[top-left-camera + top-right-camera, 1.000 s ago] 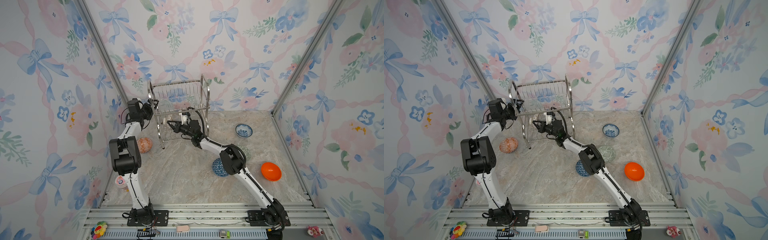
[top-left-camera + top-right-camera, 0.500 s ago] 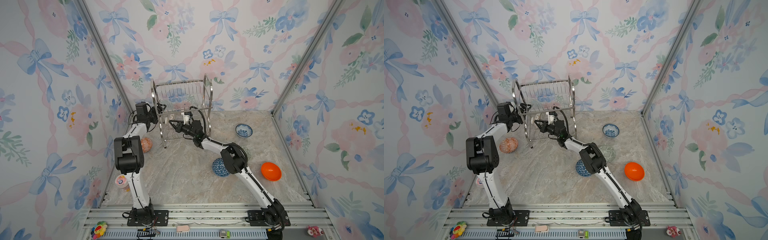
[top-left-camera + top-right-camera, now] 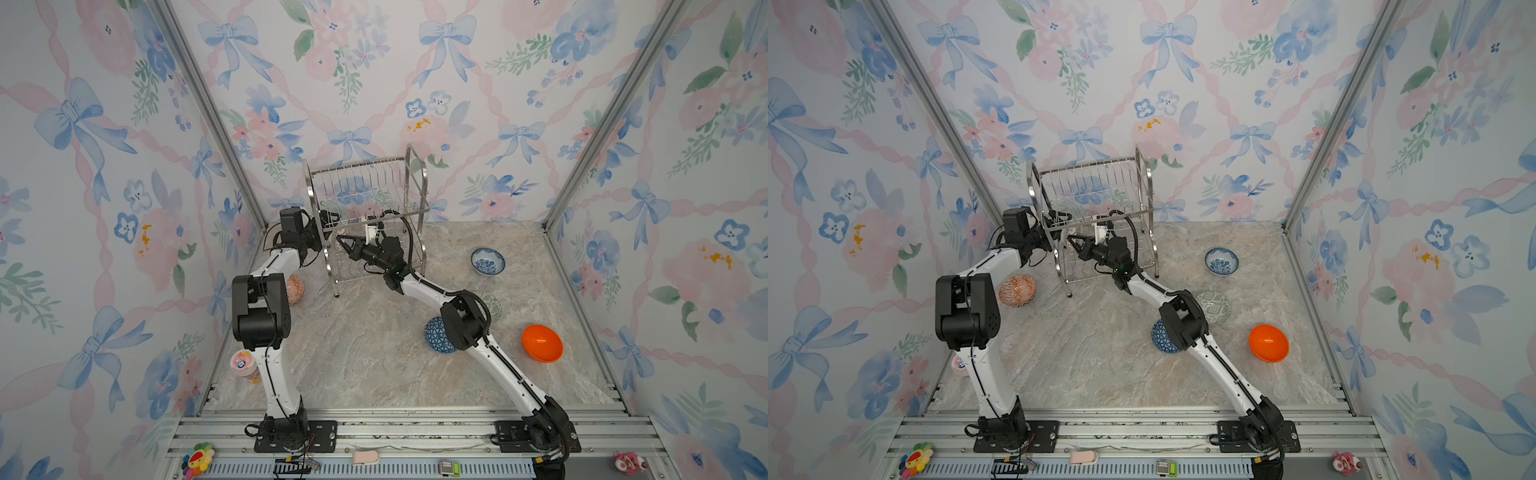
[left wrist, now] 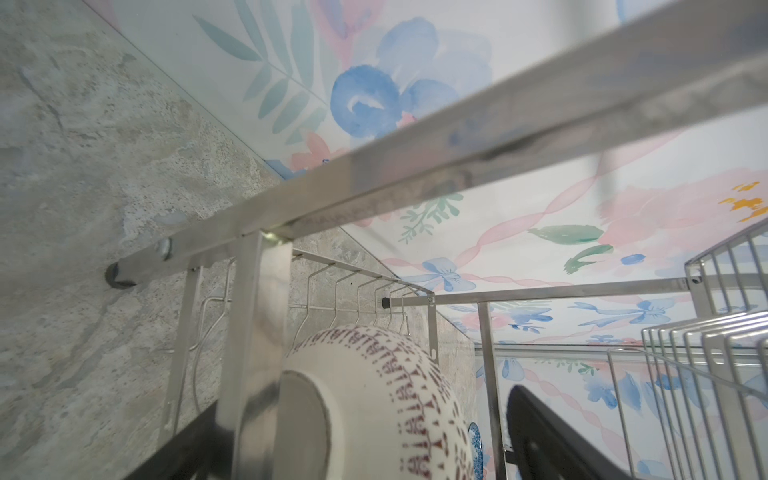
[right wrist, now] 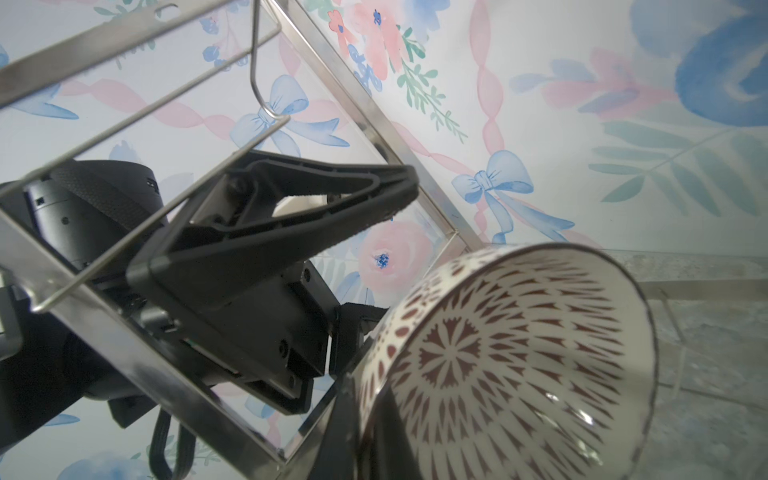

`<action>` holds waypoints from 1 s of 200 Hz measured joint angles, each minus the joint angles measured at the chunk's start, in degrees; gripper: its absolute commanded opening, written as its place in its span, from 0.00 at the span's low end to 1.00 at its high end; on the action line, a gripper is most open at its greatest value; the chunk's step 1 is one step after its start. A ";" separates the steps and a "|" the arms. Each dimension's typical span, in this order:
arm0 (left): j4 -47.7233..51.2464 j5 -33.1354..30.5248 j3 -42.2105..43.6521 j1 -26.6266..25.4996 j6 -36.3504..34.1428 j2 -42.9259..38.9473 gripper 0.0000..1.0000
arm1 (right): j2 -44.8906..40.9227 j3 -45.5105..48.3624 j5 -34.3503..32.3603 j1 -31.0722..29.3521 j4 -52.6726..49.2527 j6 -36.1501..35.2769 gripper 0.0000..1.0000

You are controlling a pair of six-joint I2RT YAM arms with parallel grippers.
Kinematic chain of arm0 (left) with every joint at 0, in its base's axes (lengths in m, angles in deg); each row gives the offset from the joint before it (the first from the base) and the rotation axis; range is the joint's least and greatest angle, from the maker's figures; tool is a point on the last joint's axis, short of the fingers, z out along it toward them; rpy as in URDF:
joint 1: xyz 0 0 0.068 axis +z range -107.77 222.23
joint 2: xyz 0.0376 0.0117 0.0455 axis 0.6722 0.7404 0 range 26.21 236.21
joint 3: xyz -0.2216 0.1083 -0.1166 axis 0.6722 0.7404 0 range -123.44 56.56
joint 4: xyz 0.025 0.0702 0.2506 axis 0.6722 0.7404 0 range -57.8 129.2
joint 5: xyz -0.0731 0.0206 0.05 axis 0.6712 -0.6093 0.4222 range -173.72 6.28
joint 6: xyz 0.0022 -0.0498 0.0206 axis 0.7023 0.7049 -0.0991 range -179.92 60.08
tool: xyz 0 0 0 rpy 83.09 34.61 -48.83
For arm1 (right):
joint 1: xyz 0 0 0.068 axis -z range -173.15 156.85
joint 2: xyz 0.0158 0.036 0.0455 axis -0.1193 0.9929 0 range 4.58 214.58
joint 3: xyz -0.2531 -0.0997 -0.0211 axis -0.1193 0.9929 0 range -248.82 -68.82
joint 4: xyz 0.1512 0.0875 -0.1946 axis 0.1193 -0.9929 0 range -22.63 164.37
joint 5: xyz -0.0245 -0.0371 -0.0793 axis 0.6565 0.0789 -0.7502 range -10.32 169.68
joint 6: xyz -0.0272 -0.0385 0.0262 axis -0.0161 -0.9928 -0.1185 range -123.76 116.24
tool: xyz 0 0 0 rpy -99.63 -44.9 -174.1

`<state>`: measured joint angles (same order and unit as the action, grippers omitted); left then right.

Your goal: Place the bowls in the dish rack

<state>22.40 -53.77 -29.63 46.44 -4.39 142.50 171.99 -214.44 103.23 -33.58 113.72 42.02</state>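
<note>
The white bowl (image 5: 498, 365) with the dark red pattern stands on edge in the lower tier of the dish rack (image 3: 370, 187), close to the rack's front left post. Its open side faces the right wrist camera and its foot faces the left wrist camera (image 4: 374, 395). In both top views it shows only as a small pale patch behind the wires (image 3: 343, 231) (image 3: 1073, 231). The right gripper (image 3: 343, 241) reaches into that tier from the front, clenched on the bowl's rim, which runs down to a dark finger at the edge of the right wrist view. The left gripper (image 3: 330, 216) comes in from the rack's left side, jaws spread wide. In the left wrist view its two dark fingers (image 4: 540, 436) flank the bowl's foot and a rack upright; whether they touch the bowl cannot be told. The upper tier holds nothing visible. The rack stands at the back of the marble tabletop (image 3: 374, 365), against the floral wall. An orange-red patterned bowl (image 3: 1017, 291) lies beside the left arm. On the right are a blue-white bowl (image 3: 488, 261), a grey-green bowl (image 3: 495, 302) and a dark blue lattice bowl (image 3: 433, 341), both partly behind the right arm, and a plain orange bowl (image 3: 542, 343).
</note>
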 measured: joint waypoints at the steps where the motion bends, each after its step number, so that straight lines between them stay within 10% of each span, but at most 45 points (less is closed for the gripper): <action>1: 0.00 0.00 0.00 0.02 0.02 0.00 0.98 | 0.00 -0.04 0.00 0.00 -0.04 -0.02 0.00; 131: -0.33 0.31 5.64 6.12 0.00 -6.60 0.98 | 3.93 -8.26 -1.79 -0.31 -6.23 -2.99 0.00; 200: 1.18 0.00 -8.24 8.07 0.28 1.60 0.98 | 4.11 -8.74 -1.92 -0.61 -7.50 -3.39 0.00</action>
<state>23.58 -53.77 -37.87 54.51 -4.11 144.10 176.10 -223.18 101.31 -34.19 106.22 38.63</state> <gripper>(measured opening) 0.979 0.078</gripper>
